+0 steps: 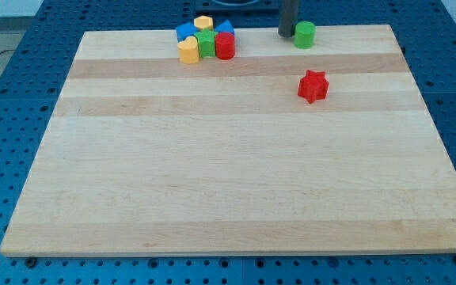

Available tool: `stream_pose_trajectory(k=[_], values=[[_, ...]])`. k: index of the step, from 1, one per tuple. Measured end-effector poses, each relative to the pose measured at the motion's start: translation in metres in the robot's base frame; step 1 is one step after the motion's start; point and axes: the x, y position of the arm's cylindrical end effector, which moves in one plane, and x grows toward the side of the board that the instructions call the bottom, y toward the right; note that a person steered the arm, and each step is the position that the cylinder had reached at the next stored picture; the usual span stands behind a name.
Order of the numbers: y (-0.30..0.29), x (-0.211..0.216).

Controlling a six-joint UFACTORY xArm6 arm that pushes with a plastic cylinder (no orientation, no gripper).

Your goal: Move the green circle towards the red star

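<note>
The green circle (305, 34) stands near the top edge of the wooden board (236, 158), right of centre. The red star (313, 86) lies below it, slightly to the right, with a gap of bare board between them. My tip (286, 35) rests on the board just to the left of the green circle, touching or almost touching its side. The rod rises out of the view's top.
A tight cluster sits at the top left of centre: a yellow block (203, 22), a blue block (185, 32), a blue block (225, 28), a yellow block (188, 50), a green block (206, 44) and a red cylinder (225, 46). A blue perforated table surrounds the board.
</note>
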Motion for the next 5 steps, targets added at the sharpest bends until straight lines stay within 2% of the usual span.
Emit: stream_pose_trajectory(k=[1, 2, 3, 5], values=[[0.000, 0.005], [0.000, -0.020], [0.002, -0.019], [0.007, 0.032]])
